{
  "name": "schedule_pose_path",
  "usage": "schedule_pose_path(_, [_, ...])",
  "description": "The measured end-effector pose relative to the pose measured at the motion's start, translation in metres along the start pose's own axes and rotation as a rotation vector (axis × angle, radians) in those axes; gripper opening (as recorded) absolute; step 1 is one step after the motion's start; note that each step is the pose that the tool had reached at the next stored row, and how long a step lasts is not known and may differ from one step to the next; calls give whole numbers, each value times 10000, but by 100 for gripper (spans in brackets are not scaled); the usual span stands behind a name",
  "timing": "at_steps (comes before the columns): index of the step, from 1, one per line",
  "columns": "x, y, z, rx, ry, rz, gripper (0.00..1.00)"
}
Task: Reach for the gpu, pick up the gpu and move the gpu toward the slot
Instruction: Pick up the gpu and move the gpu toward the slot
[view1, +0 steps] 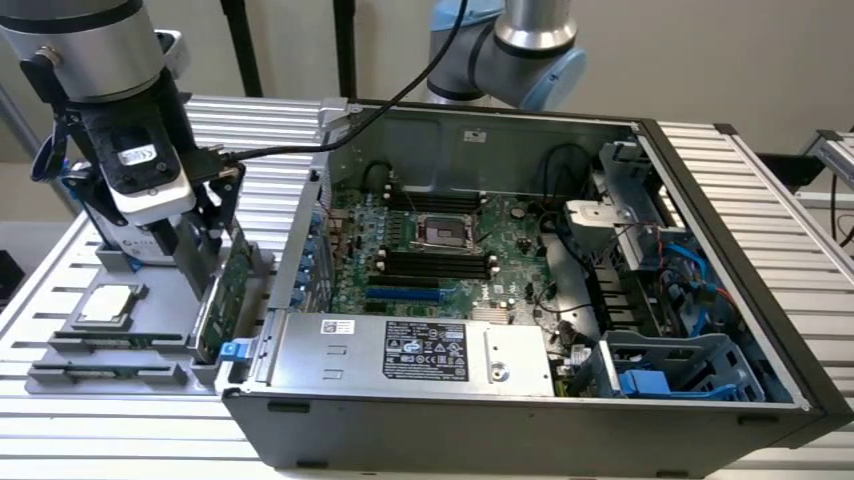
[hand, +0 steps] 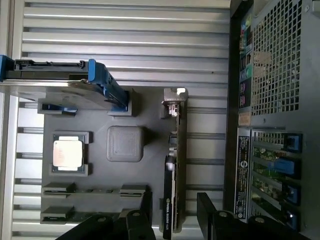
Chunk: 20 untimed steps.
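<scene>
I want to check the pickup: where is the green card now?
On the exterior view's left, the green card stands on edge in the gray tray, between the computer case and the silver chip, under the gripper.

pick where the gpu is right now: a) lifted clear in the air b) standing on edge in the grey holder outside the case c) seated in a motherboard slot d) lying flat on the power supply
b: the gpu stands on edge in the grey holder beside the computer case, with the open end effector straddling it.
</scene>
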<state>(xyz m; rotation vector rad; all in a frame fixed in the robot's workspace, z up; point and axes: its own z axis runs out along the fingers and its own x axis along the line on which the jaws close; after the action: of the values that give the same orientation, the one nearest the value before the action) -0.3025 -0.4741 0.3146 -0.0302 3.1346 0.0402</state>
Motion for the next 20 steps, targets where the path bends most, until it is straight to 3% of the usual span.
schedule_pose_path(20, [4,-86,362,0,-14,27,48])
